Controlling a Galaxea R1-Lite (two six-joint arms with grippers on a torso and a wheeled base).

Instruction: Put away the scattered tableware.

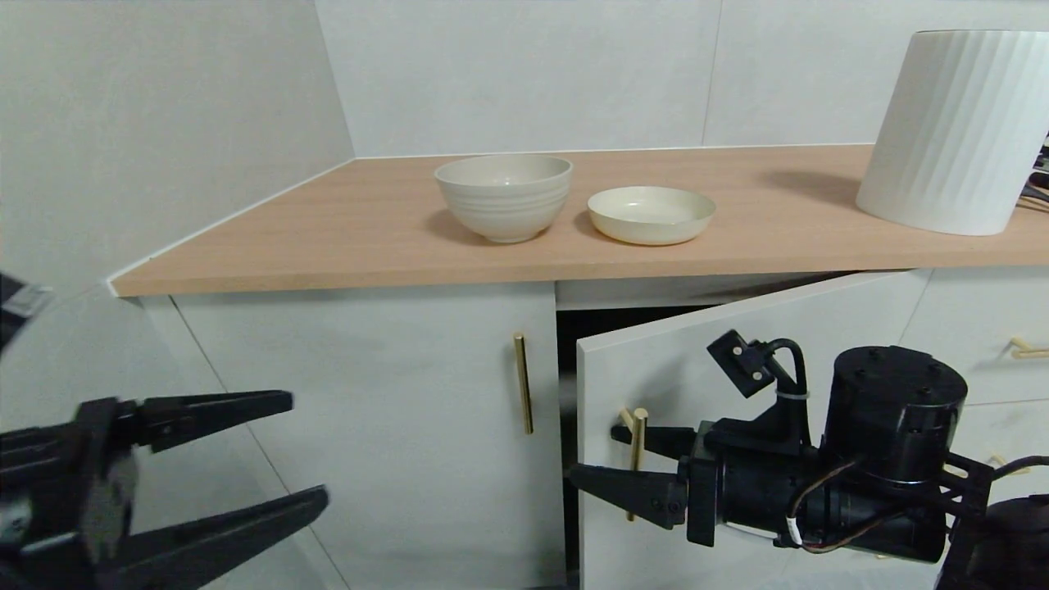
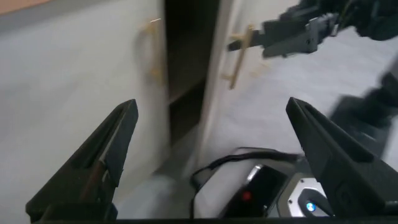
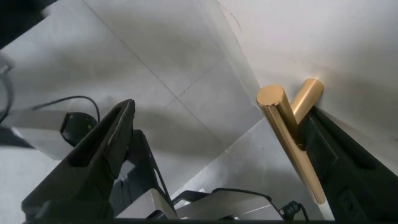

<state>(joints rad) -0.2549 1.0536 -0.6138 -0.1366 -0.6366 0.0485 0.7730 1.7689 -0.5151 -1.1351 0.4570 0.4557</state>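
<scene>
Left tool hangs low, fingers spread wide, holding nothing. Right tool is spread too, with the gold handle of the half-open cabinet door between its fingers. A deep bowl and a shallow dish stand just beside each other on the table above.

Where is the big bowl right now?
In the head view, the big bowl sits on the wooden countertop, just to the left of the shallow dish and above the closed cabinet door.

cream bowl upright on counter | shallow cream dish just beside
</scene>
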